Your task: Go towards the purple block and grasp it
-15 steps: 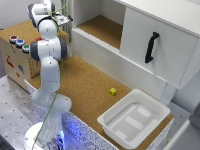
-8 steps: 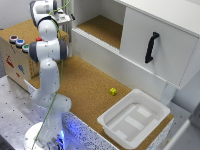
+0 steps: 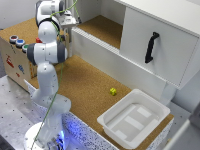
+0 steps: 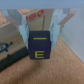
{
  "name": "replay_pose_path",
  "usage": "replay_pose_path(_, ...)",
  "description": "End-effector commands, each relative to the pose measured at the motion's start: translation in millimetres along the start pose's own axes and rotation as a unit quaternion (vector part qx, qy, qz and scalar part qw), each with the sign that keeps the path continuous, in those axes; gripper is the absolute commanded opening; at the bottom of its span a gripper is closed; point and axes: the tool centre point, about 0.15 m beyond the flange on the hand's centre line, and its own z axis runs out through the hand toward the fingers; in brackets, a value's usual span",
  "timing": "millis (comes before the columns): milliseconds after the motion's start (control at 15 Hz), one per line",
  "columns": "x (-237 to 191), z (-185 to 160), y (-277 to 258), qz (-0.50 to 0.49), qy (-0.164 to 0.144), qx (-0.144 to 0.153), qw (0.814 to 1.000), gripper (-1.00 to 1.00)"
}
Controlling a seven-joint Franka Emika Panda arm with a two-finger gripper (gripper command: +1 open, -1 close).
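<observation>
Tool [image 4: 39, 36] pinches purple block [image 4: 40, 46] btw both fingers [image 4: 25, 32], yellow "E" facing wrist cam, held above cork tabletop [image 3: 87, 82] nr wooden box w/ buttons [image 3: 15, 55] at exterior view's left.

**Even light, soft focus on both feeds**

From my station the exterior view is brightly and evenly lit, with pale glare on the white cabinet [image 3: 150, 45] and a soft shadow in the recess beside it. A blue glow shows at the robot base [image 3: 50, 137]. Everything looks mildly blurred. My wrist view is dimmer and blurrier; the purple block [image 4: 41, 46] near the lens is fairly sharp.
</observation>
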Motion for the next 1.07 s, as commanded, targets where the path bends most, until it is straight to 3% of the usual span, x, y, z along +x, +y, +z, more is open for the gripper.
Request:
replay_pose_path(0, -104, 41, 39, 0.054, 0.118, 0.026, 0.991, -1.0)
replay_pose_path(267, -150, 53, 62, 0.143, 0.099, 0.022, 0.984, -1.0)
replay_pose_path(333, -164, 60, 71, 0.169, 0.095, 0.033, 0.98, -1.0)
replay_pose_path(667, -235, 97, 120, 0.256, 0.039, 0.042, 0.965, -1.0)
replay_pose_path(800, -268, 127, 148, 0.279, 0.039, 0.056, 0.958, -1.0)
replay_pose_path(1000, -314, 146, 199, 0.275, 0.065, 0.069, 0.957, -1.0)
